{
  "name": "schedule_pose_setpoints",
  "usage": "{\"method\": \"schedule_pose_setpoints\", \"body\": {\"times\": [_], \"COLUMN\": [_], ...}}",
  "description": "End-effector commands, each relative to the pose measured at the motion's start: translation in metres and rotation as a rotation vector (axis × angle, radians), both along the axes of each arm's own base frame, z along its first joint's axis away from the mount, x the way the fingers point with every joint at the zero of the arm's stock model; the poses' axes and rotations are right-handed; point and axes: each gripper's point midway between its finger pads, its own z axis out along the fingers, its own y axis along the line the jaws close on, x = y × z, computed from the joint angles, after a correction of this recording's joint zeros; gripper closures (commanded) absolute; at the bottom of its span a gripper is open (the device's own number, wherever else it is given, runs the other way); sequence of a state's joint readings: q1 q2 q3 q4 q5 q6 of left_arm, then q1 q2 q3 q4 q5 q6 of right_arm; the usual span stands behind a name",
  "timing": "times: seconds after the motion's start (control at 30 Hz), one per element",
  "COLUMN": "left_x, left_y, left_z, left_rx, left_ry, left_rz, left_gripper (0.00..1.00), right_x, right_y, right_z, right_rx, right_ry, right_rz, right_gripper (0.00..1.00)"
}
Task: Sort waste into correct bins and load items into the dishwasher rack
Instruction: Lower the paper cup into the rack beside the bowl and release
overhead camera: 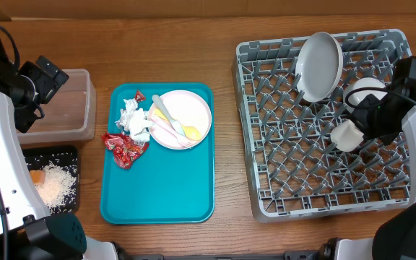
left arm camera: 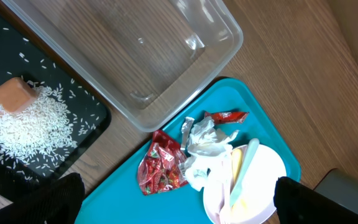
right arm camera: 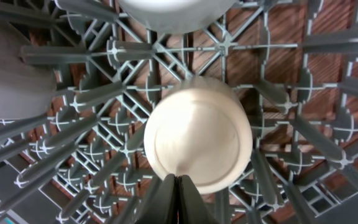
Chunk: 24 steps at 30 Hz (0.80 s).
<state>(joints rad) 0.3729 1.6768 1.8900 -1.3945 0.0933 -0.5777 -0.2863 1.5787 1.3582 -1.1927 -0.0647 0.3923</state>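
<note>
My right gripper (right arm camera: 178, 186) is shut at the near edge of the small white cup (right arm camera: 197, 134) and pushes against it as it sits tilted on the pegs of the grey dishwasher rack (overhead camera: 323, 180). A white plate (overhead camera: 320, 65) and a white bowl (overhead camera: 365, 90) stand in the rack. My left gripper (left arm camera: 179, 205) is open and empty, up above the clear tub (left arm camera: 135, 50). The black tray (left arm camera: 92, 118) holds rice (left arm camera: 23, 121) and the orange cube (left arm camera: 14, 94). The napkin (overhead camera: 134, 119) and red wrappers (overhead camera: 123, 148) lie beside the pink plate (overhead camera: 193, 115), which carries a yellow spoon (overhead camera: 190, 132) and pale utensils.
The teal tray (overhead camera: 157, 188) lies mid-table between the bins and the rack, with its front half bare. The clear tub (overhead camera: 78, 108) sits behind the black tray (overhead camera: 67, 155) at the left edge. Both arm bases stand at the front corners.
</note>
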Motion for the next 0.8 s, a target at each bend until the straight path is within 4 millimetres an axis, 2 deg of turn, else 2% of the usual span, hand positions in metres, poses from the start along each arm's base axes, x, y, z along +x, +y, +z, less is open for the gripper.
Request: {"method": "schedule_pose_setpoints", "body": {"times": [0.0, 0.27, 0.4, 0.5, 0.57, 0.67, 0.77], "left_x": [0.002, 0.002, 0.002, 0.002, 0.002, 0.002, 0.002], "left_y": [0.001, 0.001, 0.001, 0.001, 0.001, 0.001, 0.001], "left_z": [0.003, 0.003, 0.003, 0.003, 0.003, 0.003, 0.003], "left_rx": [0.001, 0.001, 0.002, 0.002, 0.002, 0.001, 0.001], "left_ry": [-0.011, -0.011, -0.011, -0.011, -0.011, -0.011, -0.011], "left_rz": [0.005, 0.005, 0.004, 0.004, 0.004, 0.005, 0.005], "left_gripper": [0.00, 0.00, 0.00, 0.00, 0.00, 0.00, 0.00], "right_x": [-0.002, -0.006, -0.009, -0.004, 0.002, 0.009, 0.007], "right_y": [0.003, 0.005, 0.009, 0.007, 0.004, -0.009, -0.021], "right_z": [-0.006, -0.019, -0.013, 0.009, 0.033, 0.073, 0.098], "right_rx": [0.010, 0.016, 0.036, 0.026, 0.005, -0.063, -0.130], "right_ry": [0.002, 0.018, 0.028, -0.005, -0.051, -0.115, -0.135], "right_rz": [0.001, 0.001, 0.008, 0.010, 0.015, -0.005, -0.028], "right_gripper": [0.96, 0.96, 0.96, 0.96, 0.96, 0.91, 0.86]}}
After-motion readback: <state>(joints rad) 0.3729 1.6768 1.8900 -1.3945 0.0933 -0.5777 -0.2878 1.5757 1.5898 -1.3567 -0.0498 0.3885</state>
